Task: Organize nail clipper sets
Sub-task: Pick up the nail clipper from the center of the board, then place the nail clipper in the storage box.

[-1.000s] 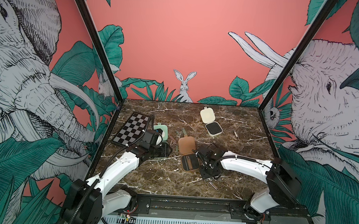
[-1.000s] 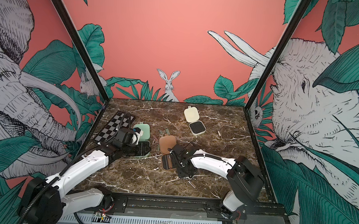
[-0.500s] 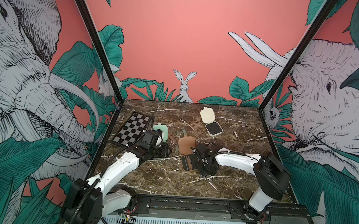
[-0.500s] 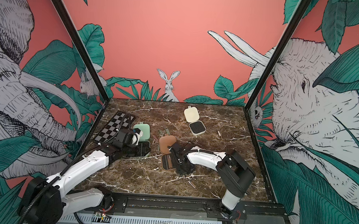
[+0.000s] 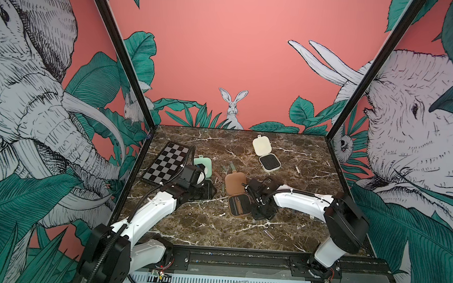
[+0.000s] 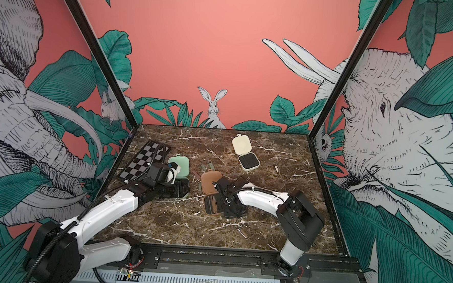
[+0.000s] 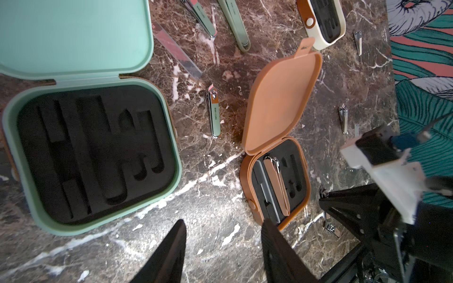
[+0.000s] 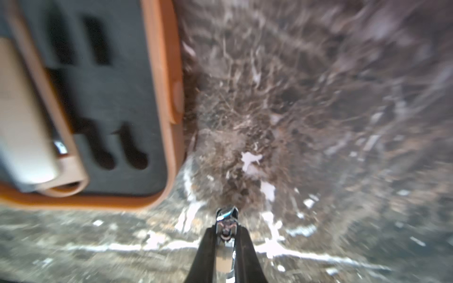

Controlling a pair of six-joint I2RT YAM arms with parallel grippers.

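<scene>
- The small clipper (image 8: 226,214) is sitting between the fingers of the right gripper (image 8: 225,230), which is clenching it from both sides.
- Its long axis is running out along the fingers, with the shiny end leading. Blur is hiding whether it is clear of the tabletop (image 5: 202,226) or resting on it.
- The brown case (image 8: 159,73) is lying open just left of that gripper, close beside it but apart. Its base is on the near side and its lid is folded toward the far side.
- Inside the insert, the short slots (image 8: 132,147) on the right side, nearest the gripper, are showing empty. A brown tool (image 7: 277,186) and a grey one beside it are filling the left slots.
- The slots are running near to far, roughly parallel to the held clipper's axis.
- Judgement: the coming move is looking like a short carry leftward over the case's right rim, then a lowering, with little turning needed.
- The right arm is plainly the nearer one.
- The left gripper (image 7: 224,223) is hanging released and empty over bare marble, between the brown case and the mint case (image 7: 175,156).
- The mint case is lying open on the left with every slot bare. A mint clipper (image 7: 213,112) is lying loose between the two cases.
- The cream case (image 5: 262,146) is sitting open toward the far side, well apart.
- The checkerboard (image 5: 165,164) is lying at the far left.
</scene>
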